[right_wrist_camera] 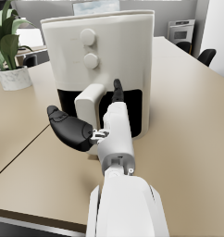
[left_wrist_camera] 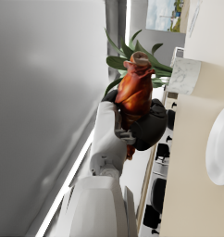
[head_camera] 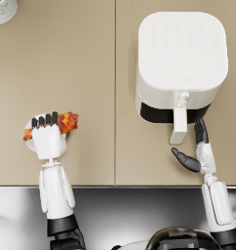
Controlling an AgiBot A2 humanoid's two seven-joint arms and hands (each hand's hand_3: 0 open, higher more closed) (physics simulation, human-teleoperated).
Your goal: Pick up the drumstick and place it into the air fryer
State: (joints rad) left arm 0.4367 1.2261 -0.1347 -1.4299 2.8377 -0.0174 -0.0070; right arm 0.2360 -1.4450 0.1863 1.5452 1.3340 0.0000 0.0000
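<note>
I've got the drumstick (head_camera: 66,121) in the left hand (head_camera: 47,134), fingers wrapped round it, sitting over the white plate (head_camera: 28,128) at the left side of the table (head_camera: 81,73). In the head view its long axis runs roughly across the picture, the meaty end poking out past the hand toward the air fryer (head_camera: 181,53), the thin end on the far side over the plate rim. Left wrist view confirms the grasp: drumstick (left_wrist_camera: 134,90) stands up out of the closed fingers of the left hand (left_wrist_camera: 132,122), clear of the table as far as I can judge, with the plate (left_wrist_camera: 219,146) off to one side.

The fryer is well apart from it, over on my right-hand side. So the move I'd expect is a long carry rightward, and the left arm is the farther one from the target.

Right hand (head_camera: 198,149) is released, holding nothing, fingers spread, just beside the fryer's handle (head_camera: 179,124). Right wrist view shows the right hand (right_wrist_camera: 93,127) close to the handle (right_wrist_camera: 88,111), one fingertip near the dark basket opening; can't tell if it touches. Whether the basket is actually drawn out enough to take the drumstick I can't tell

Potted plant (right_wrist_camera: 9,51) stands at the far left corner of the table, out of the carry path by my read
</note>
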